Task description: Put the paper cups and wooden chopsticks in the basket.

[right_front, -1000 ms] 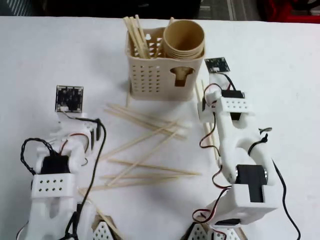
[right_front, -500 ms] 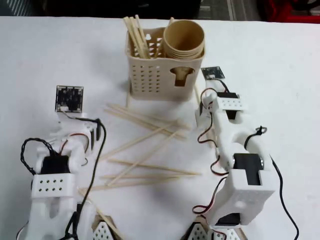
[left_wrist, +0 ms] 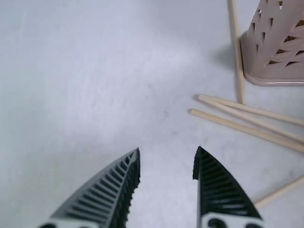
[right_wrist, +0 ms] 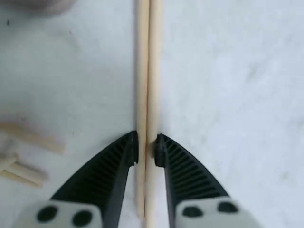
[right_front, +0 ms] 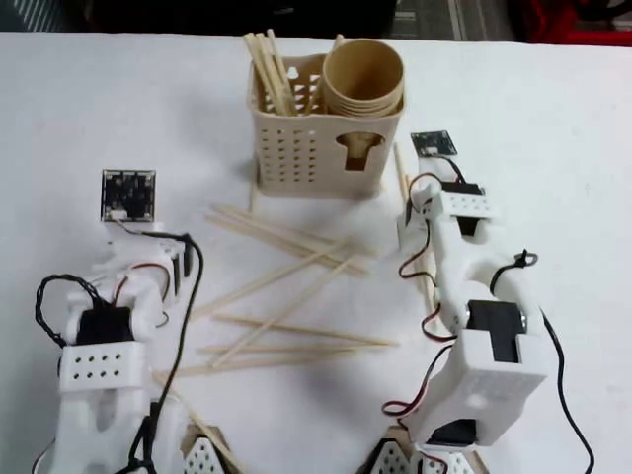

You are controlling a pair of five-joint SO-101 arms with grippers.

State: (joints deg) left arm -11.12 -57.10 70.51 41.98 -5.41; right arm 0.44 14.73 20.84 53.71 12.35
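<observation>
From the high view, the basket [right_front: 321, 148] stands at 12 o'clock on the white table [right_front: 553, 118]. A stack of paper cups [right_front: 362, 74] sits in its right half, and a bundle of wooden chopsticks [right_front: 269, 67] stands upright in its left half. The loose chopsticks [right_front: 286, 301] lie crisscrossed at the centre of the table, between the two arms. The left arm [right_front: 99, 346] is at 8 o'clock and the right arm [right_front: 479, 336] at 4 o'clock. A pair of chopsticks [right_front: 398, 170] runs out from under the right arm's wrist toward the basket's near right corner.

In the left wrist view, the left end effector [left_wrist: 167, 156] hangs over bare table with its jaws spread apart and nothing between them. A basket corner [left_wrist: 278, 47] and several chopstick ends [left_wrist: 247, 123] lie beyond it.

In the right wrist view, the right end effector [right_wrist: 146, 142] has its jaws pinched in on the pair of chopsticks [right_wrist: 147, 71], which lie side by side and touching. The pair seems to lie on the table, though this angle does not settle it.
</observation>
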